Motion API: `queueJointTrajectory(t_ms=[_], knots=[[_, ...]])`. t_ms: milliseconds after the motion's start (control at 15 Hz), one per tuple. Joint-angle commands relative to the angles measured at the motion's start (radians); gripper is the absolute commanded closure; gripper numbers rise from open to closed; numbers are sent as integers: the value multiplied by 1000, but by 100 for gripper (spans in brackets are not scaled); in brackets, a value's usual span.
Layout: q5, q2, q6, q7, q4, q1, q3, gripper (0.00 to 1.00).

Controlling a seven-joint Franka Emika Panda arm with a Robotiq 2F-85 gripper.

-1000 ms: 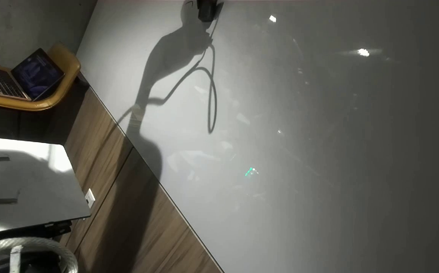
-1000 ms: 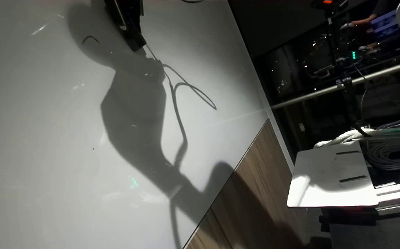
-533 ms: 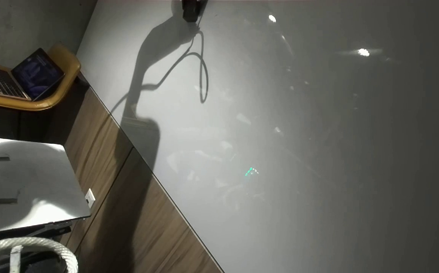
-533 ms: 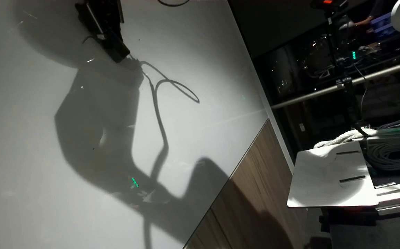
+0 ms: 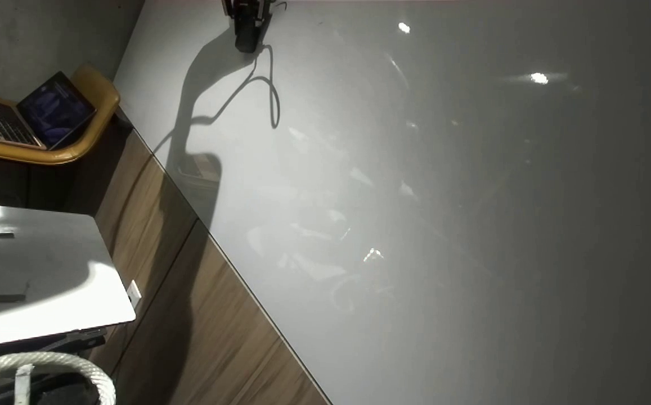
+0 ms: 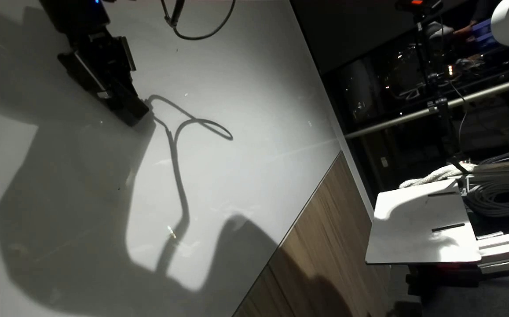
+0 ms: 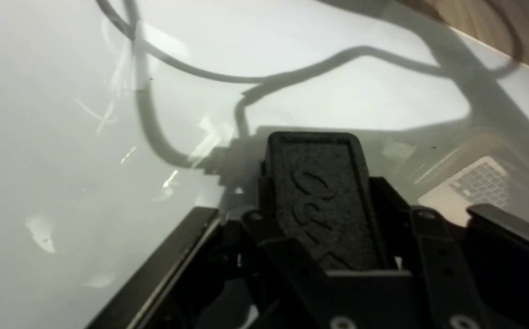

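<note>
1. Gripper (image 7: 324,194) and black block (image 7: 326,208) have come farther into both exterior views over the last second, their shadow (image 5: 212,59) sliding along with them across the white surface (image 5: 471,225).
2. Raised marks on the face of the black block look like lettering, but I cannot read them for certain.
3. Pinched between the gripper's fingers (image 7: 387,201), the black block juts out past their tips; whether it touches the white surface, I cannot tell.
4. An exterior view shows a laptop (image 5: 58,109) on a yellow chair (image 5: 80,149), well apart from the gripper; the wrist view shows just a keyboard reflection (image 7: 481,185) beside the gripper.
5. Seen only in an exterior view: a coil of cable (image 6: 500,198), well apart from the gripper.
</note>
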Motion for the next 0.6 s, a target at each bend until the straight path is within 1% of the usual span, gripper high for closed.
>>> queueJointTrajectory(t_ms=[0,67,200,333,533], knots=[[14,76,36,-52,62,-26,-26,71],[26,60,38,-47,27,-34,-27,71],[62,-9,54,-14,-113,-60,-16,71],[132,-75,55,27,-262,-97,-4,71],[199,-137,60,65,-426,-135,-7,71]])
